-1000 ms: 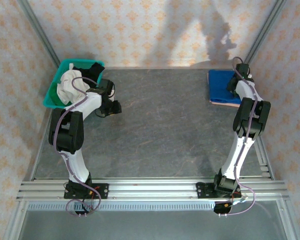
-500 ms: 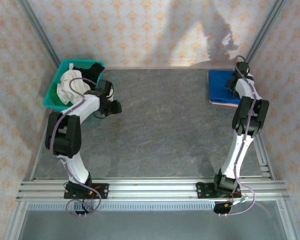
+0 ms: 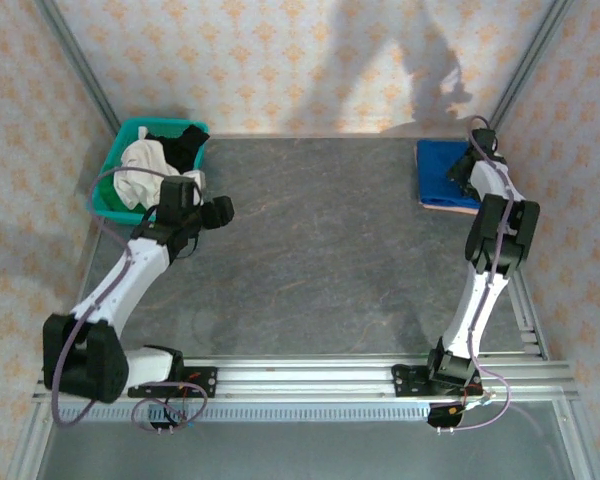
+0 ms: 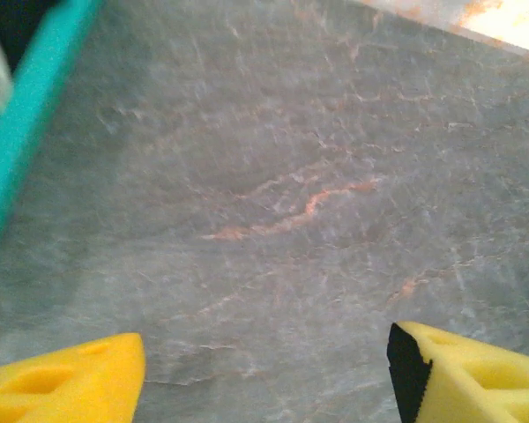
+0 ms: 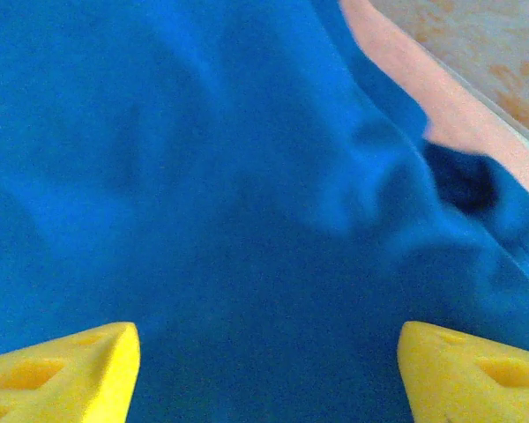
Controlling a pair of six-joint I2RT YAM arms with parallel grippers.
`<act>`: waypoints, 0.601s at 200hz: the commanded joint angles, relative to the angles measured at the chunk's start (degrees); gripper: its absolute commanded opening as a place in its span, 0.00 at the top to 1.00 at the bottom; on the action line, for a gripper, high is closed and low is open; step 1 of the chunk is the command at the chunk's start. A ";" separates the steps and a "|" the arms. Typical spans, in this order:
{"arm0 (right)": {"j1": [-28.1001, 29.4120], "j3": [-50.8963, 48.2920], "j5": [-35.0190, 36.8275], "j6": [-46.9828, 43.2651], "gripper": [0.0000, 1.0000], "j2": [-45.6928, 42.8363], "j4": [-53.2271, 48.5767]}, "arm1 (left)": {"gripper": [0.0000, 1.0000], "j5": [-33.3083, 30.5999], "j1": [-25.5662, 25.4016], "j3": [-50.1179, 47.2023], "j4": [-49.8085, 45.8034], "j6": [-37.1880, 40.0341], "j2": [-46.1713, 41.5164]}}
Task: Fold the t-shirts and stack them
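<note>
Standing wide, right gripper (image 5: 269, 352) is seen over blue t-shirt (image 5: 203, 176) on pink t-shirt (image 5: 406, 79), left gripper (image 4: 266, 352) over table (image 4: 291, 176); basket (image 3: 115, 160) laundry (image 3: 140, 165) is shown overhead.

Overhead view, as I am watching it from my station: the left gripper (image 3: 218, 211) is hanging over the bare grey table (image 3: 320, 260), just beside the teal basket (image 3: 105, 190); the basket is sitting at the far left corner, holding a white cloth (image 3: 140, 172) and a black cloth (image 3: 180, 142); at far right the blue t-shirt (image 3: 440, 175) is lying folded on the pink t-shirt (image 3: 452, 206), whose near edge is peeking out; the right gripper (image 3: 466, 172) is hovering over the blue one.
</note>
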 commanded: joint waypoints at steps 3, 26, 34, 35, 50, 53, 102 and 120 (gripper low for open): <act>1.52 -8.23 0.71 -2.14 0.15 -13.22 7.43 | 0.11 -10.29 0.40 -4.46 5.87 0.53 -6.64; 4.59 -20.39 1.93 -4.28 0.02 -23.92 14.02 | 0.00 -17.58 0.37 -10.95 11.08 2.62 -12.20; 6.22 -25.03 2.91 -4.80 0.01 -27.72 16.48 | 0.00 -20.11 0.39 -12.70 12.00 3.59 -13.01; 6.41 -25.49 3.08 -4.74 0.01 -28.15 16.75 | 0.00 -20.40 0.38 -12.80 12.01 3.68 -13.07; 10.01 -34.14 5.21 -5.43 0.01 -35.10 21.23 | 0.00 -23.12 0.43 -13.78 11.51 6.37 -11.94; 10.87 -36.10 6.41 -5.70 0.01 -36.50 22.31 | 0.00 -23.66 0.44 -14.12 11.80 6.80 -11.45; 19.52 -67.58 7.14 -15.74 0.01 -48.47 49.90 | 0.00 -26.98 2.51 -21.85 28.93 11.31 0.16; 19.56 -68.96 10.14 -18.02 0.01 -45.62 50.22 | 0.00 -23.73 4.60 -23.42 37.13 11.00 5.67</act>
